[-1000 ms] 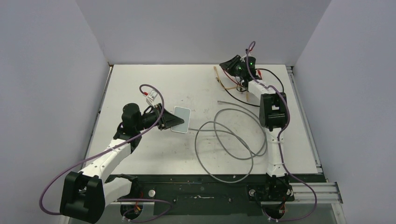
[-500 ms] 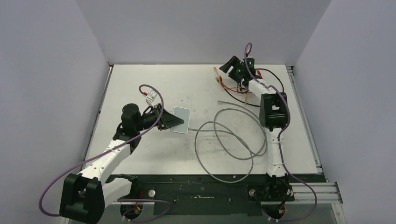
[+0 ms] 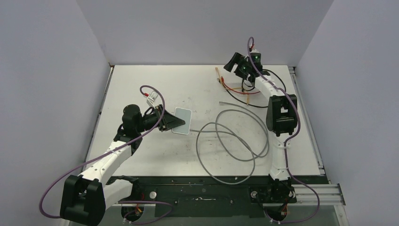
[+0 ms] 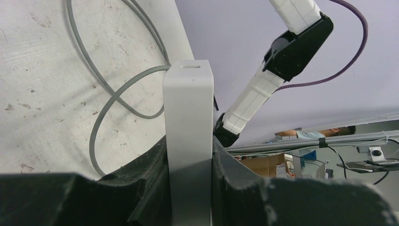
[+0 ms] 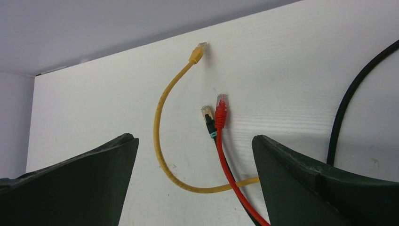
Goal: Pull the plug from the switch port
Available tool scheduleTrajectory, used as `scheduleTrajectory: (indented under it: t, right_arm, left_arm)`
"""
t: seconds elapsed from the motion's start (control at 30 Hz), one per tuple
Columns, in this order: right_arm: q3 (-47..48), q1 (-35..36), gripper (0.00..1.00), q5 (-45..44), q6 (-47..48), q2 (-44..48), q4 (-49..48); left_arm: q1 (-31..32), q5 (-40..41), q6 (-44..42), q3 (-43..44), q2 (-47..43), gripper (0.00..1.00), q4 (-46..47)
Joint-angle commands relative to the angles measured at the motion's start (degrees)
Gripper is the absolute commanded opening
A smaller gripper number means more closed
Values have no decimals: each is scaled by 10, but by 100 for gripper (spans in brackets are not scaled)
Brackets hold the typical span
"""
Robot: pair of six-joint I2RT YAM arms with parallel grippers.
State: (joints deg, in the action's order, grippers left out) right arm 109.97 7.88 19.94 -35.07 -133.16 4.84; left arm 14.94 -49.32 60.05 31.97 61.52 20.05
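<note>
White links [image 3: 101,162], black joint housings [image 3: 281,114], purple cables [image 3: 149,86], green LEDs [image 3: 257,58] on right wrist

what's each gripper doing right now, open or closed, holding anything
Left gripper: closed on the pale box.
Right gripper: open, holding nothing, above the yellow cable and red cable.

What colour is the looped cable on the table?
The looped cable is grey, clearest in the left wrist view.
</note>
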Motion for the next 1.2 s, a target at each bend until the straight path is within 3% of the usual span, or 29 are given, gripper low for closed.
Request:
scheduleTrajectory:
  t: [0.0, 0.73, 1.17]
  right_arm:
    - [-35, 4, 97, 11, 41, 91, -5]
    - [-351, 63, 99, 98, 35, 369, -7]
    - [-454, 86, 99, 226, 23, 470, 37]
  left_arm:
    - [-1, 1, -10, 6, -3, 0, 23]
    - [-5, -14, -9, 14, 34, 0, 51]
    - [-13, -21, 19, 3, 53, 0, 109]
